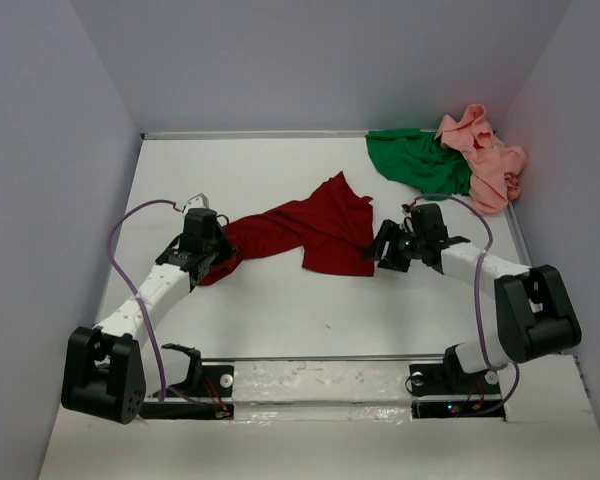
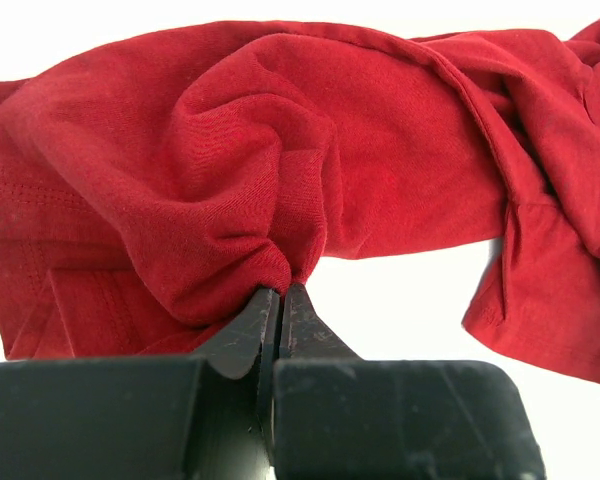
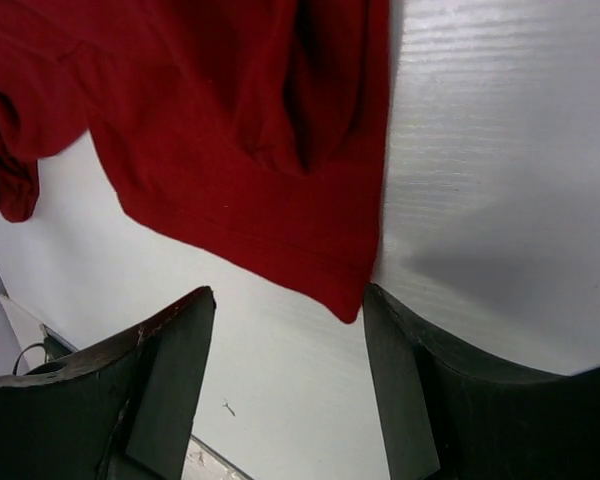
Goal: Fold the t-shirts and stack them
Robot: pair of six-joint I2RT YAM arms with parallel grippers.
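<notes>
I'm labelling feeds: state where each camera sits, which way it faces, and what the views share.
Top external: above and behind the robot, looking down on the table, dark red t-shirt, green t-shirt and salmon pink t-shirt; left arm and right arm show.
Left wrist: on the left arm, facing the bunched shirt; left gripper shows, shut on it.
Right wrist: facing the shirt's hem; open right gripper shows.
All share the dark red t-shirt.

top: overhead, looking down | wrists: close, past fingers (image 2: 242,335) | shared: dark red t-shirt (image 1: 310,230)
</notes>
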